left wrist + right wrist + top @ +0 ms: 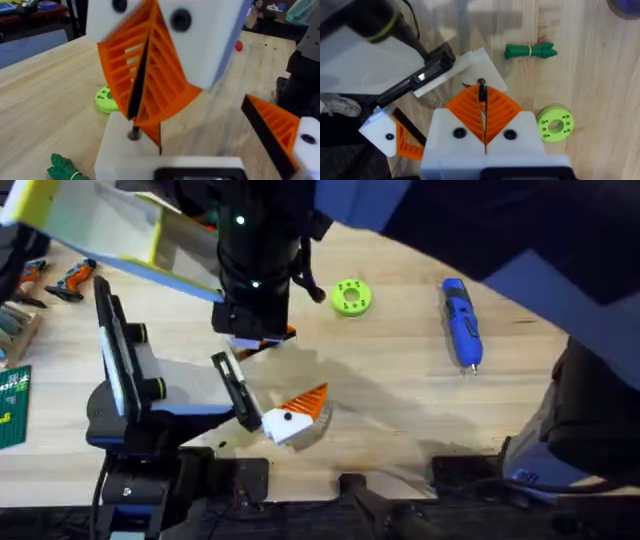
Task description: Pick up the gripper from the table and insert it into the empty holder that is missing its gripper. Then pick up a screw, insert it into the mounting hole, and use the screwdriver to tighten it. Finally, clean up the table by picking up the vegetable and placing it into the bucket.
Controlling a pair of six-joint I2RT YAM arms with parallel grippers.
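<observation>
My right gripper [481,100] has its orange ribbed pads pressed together on a thin dark pin [481,89], which stands out from between the tips. The view is poor there, so I can only say it may be the screw. In the overhead view that gripper hangs over the table [400,380] just left of the lime-green disc [351,297], and the arm above it shows large and dark.

My left gripper [290,415] sits nearer the bases than the disc and a little left of it. Its white fingers are spread wide, with nothing between them. From its wrist camera, the right gripper's closed pads hang over the left one of those white fingers.

The vegetable [530,51] lies flat on the wood near the disc, apart from it and untouched by either gripper. The screwdriver [462,320] lies on the table well to the right of the disc, its dark tip pointing toward the bases. Neither gripper is near it.
</observation>
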